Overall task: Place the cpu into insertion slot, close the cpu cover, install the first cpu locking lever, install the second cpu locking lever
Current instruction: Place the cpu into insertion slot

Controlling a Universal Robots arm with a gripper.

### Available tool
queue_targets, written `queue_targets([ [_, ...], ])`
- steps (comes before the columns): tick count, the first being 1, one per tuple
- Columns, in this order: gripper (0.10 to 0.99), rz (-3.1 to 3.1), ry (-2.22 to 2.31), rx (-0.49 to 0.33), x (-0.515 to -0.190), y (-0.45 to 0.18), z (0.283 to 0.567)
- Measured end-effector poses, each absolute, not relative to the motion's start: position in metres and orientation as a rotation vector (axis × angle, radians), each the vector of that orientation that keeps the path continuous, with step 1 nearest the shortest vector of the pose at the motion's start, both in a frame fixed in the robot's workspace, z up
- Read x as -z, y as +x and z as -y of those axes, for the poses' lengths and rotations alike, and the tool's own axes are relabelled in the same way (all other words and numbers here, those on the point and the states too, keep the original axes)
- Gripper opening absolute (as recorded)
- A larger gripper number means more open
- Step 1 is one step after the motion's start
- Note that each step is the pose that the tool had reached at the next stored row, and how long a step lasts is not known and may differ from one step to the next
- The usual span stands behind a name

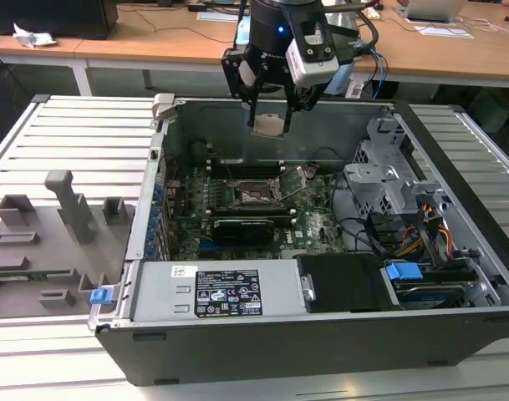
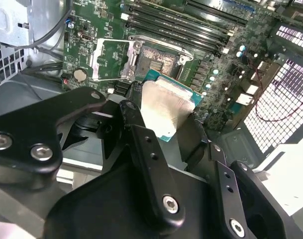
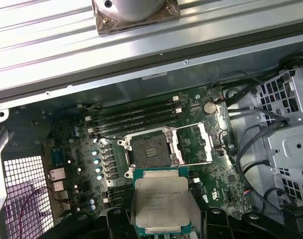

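The gripper (image 2: 163,122) clasps the cpu (image 2: 167,99) by its edges (silvery top showing), apparently above the motherboard (image 2: 84,35); beyond it the insertion slot (image 2: 158,59) lies bare, the cpu cover (image 2: 110,59) swung open beside it.

- A pale metal table (image 1: 78,134) of ribbed slats spans the foreground and catches bright light.
- Behind it, a long wooden desk (image 1: 112,46) stands on white legs.
- Papers (image 1: 442,31) and a crumpled white wad (image 1: 33,36) lie on that desk.

You face lab workshop: open computer case (image 1: 321,342) on slatted metal table (image 1: 78,125), grey fixture blocks (image 1: 66,205) alongside, wooden desks (image 1: 154,43) with papers (image 1: 442,31) behind.
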State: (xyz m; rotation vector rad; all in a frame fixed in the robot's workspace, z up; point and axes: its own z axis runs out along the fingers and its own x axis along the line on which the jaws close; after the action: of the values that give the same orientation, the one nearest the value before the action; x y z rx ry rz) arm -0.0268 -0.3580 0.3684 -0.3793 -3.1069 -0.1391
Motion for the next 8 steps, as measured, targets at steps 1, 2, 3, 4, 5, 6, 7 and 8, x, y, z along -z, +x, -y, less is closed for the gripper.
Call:
queue_targets([
  [1, 0.525, 3.106, -0.388, 0.139, -0.3684, -0.0268, 0.3580],
  [2, 0.525, 3.105, -0.396, 0.139, -0.3684, -0.0268, 0.3580],
  [3, 0.525, 3.104, -0.407, 0.139, -0.3684, -0.0268, 0.3580],
  [4, 0.525, 3.104, -0.413, 0.139, -0.3684, -0.0268, 0.3580],
  [5, 0.525, 3.103, -0.422, 0.139, -0.3684, -0.0268, 0.3580],
  [6, 0.525, 3.102, -0.428, 0.139, -0.3684, -0.0268, 0.3580],
  [7, 0.525, 3.101, -0.435, 0.139, -0.3684, -0.0268, 0.3580],
  [8, 0.525, 3.100, -0.447, 0.139, -0.3684, -0.0268, 0.3580],
])
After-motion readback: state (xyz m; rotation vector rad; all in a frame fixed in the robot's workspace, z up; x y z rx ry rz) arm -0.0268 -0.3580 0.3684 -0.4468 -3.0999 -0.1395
